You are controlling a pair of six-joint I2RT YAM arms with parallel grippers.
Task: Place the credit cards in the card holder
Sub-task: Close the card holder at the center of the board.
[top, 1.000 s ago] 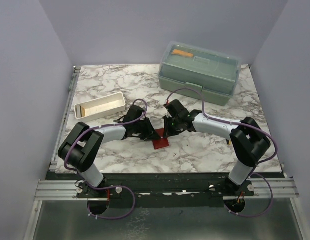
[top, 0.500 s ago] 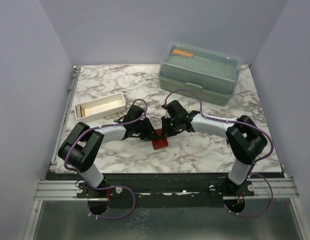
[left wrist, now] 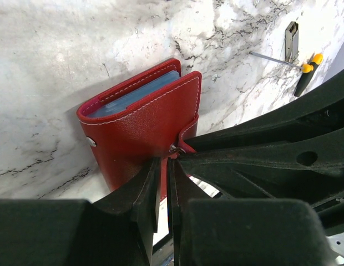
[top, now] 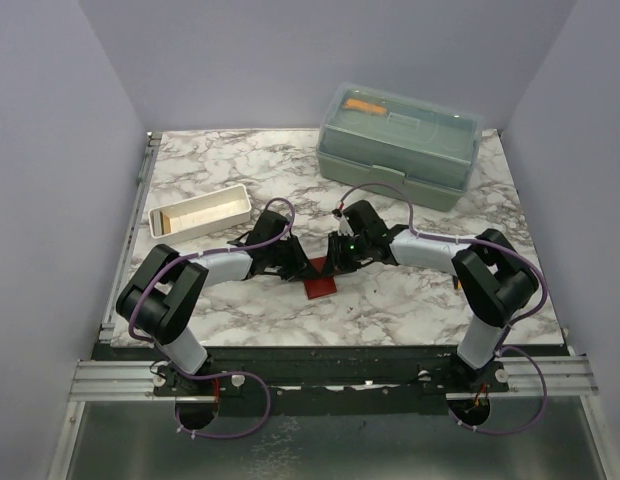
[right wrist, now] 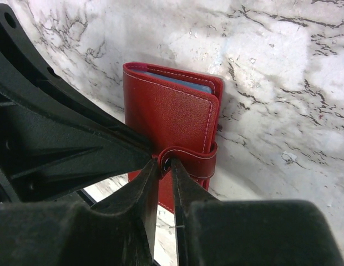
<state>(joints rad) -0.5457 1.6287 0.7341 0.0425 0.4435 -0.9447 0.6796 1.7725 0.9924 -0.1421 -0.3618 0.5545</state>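
**Card holder (top: 320, 288) lies folded between both grippers**

Red leather, folded shut, it rests flat on the marble table (top: 410, 305) a little near of centre. A grey-blue edge (left wrist: 138, 94) shows along its far open side, and its strap (right wrist: 197, 163) wraps round one side to a snap.

The left gripper (left wrist: 167, 166) comes in from the left with its fingertips at the strap's snap. Its jaws stand only a thin slit apart, and I cannot tell whether they pinch anything. The right gripper (right wrist: 165, 166) meets it from the right at the same spot, also with a narrow gap. Whether it grips the strap cannot be told either.

A small tool with a black and yellow handle (left wrist: 304, 77) lies further right. A long white tray (top: 200, 212) sits to the far left, and a pale-green lidded box (top: 398, 145) at the far right.
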